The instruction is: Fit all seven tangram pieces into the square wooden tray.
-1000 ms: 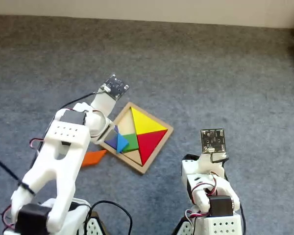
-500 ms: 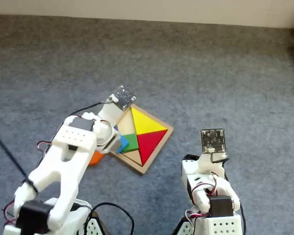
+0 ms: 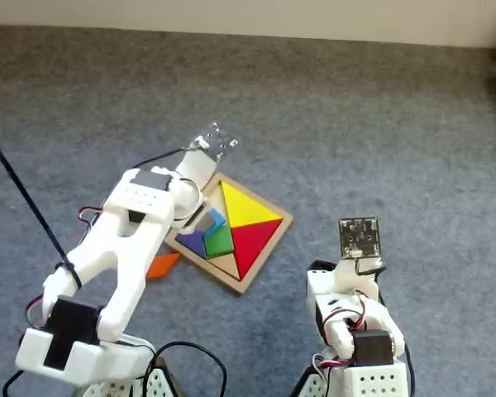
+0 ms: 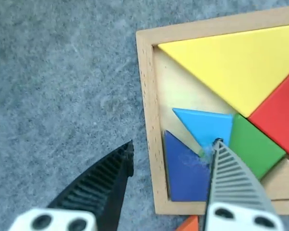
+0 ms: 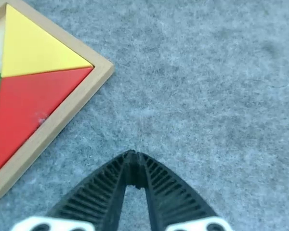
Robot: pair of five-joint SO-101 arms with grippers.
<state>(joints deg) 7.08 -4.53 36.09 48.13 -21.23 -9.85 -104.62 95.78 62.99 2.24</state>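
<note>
Left arm (image 3: pixel 120 265): stretches from the near-left corner of the grey carpet (image 3: pixel 355 107) out over the left corner of the tray.

Orange piece (image 3: pixel 161 265): lies flat on the carpet, outside the tray and just beside its near-left rim. The arm partly covers it in the high view.

Left gripper (image 4: pixel 173 143): jaws spread wide, holding nothing. The black finger hangs over bare carpet outside the rim. The grey finger's tip is inside the tray, at the spot where the light blue, dark blue and green pieces meet. It looks to be touching the light blue piece, but contact is not certain from this angle.

Tray (image 4: pixel 147 120): square, wooden, sits on the carpet turned corner-on to the arms.

Inside it:
- dark blue piece (image 4: pixel 183 168) against the left rim
- light blue triangle (image 4: pixel 207 127) just beside it, with bare tray floor showing between it and the yellow triangle
- green square (image 4: pixel 255 147) at the middle
- tan piece (image 3: pixel 225 263) by the near corner
- yellow triangle (image 4: pixel 231 62) along the far side
- red triangle (image 5: pixel 26 106) along the right side

Right gripper (image 5: pixel 134 159): jaws pressed together with nothing between them, over bare carpet to the right of the tray and well apart from it.
</note>
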